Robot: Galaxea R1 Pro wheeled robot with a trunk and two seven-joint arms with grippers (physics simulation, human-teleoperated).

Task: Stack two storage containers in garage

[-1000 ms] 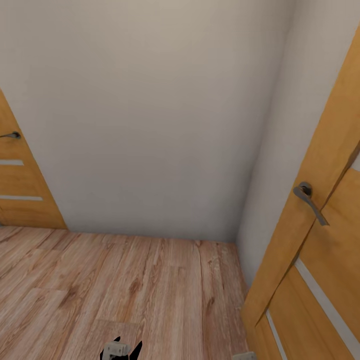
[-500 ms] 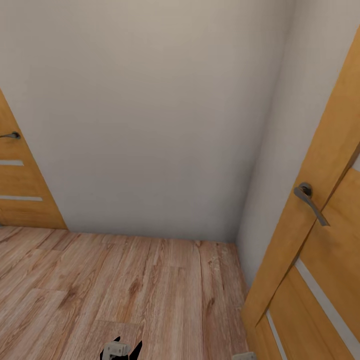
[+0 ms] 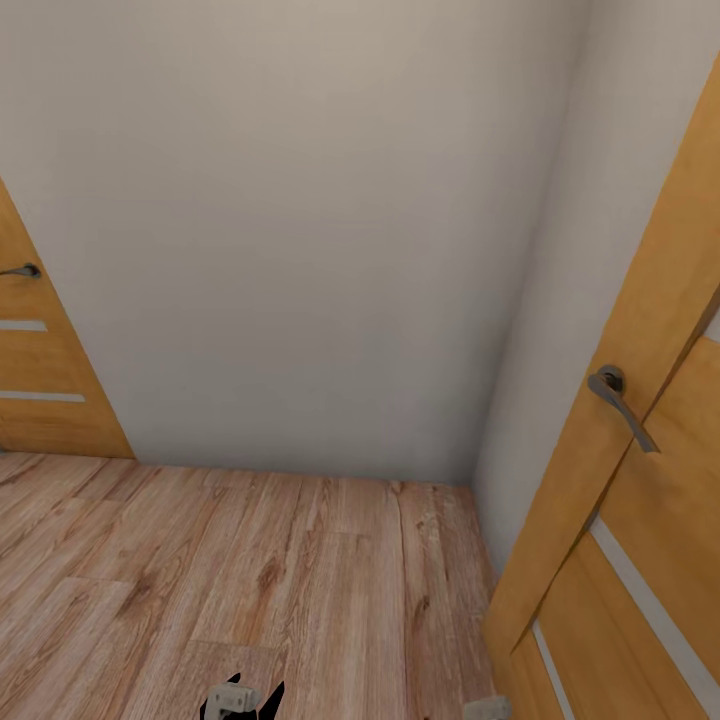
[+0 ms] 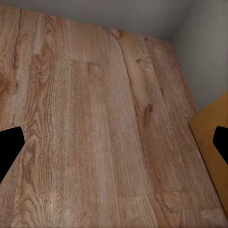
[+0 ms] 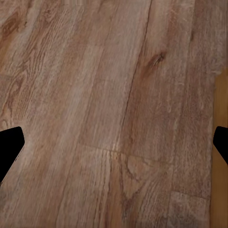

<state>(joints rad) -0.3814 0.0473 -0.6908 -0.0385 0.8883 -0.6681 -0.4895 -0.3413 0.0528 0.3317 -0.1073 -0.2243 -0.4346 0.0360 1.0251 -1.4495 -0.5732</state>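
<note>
The two storage containers are out of view, and so is the garage. I face a corner of plain pale walls (image 3: 300, 220) above light wood planks (image 3: 200, 580). In the left wrist view my left gripper (image 4: 114, 145) is open, its black fingertips (image 4: 9, 149) wide apart over bare planks with nothing between them. In the right wrist view my right gripper (image 5: 114, 147) is open too, empty above the planks. A grey and black part of my left arm (image 3: 238, 697) pokes in at the bottom edge of the head view.
An orange wooden door (image 3: 640, 520) with a grey lever handle (image 3: 618, 398) stands close on the right. Its edge (image 4: 213, 142) also appears in the left wrist view. Another such door (image 3: 40, 370) is at the far left. The wall ahead is near.
A grey part at the bottom right edge of the head view has risen very slightly. Nothing else differs.
</note>
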